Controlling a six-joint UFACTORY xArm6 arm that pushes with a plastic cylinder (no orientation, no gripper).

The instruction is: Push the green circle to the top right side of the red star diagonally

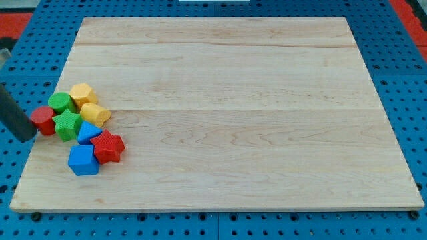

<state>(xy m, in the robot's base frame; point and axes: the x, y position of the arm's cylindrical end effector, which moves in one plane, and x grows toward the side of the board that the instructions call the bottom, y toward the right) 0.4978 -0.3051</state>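
My tip point(27, 137) sits at the frame's left, touching the small red block point(43, 121); the tool has no jaws. Go round the pile, then nudge the green circle point(61, 102) slowly past the red star point(109, 146), up and right

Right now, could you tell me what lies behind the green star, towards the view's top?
The green circle sits directly behind the green star, touching it, with a yellow block beside. The circle's lower edge is covered by the star. My tip is left, by the red block.

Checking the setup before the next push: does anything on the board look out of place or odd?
Nothing damaged. All the blocks are bunched at the view's left edge, the green circle packed against a yellow block and green star, the red star lower. My tip sits beside a small red block.
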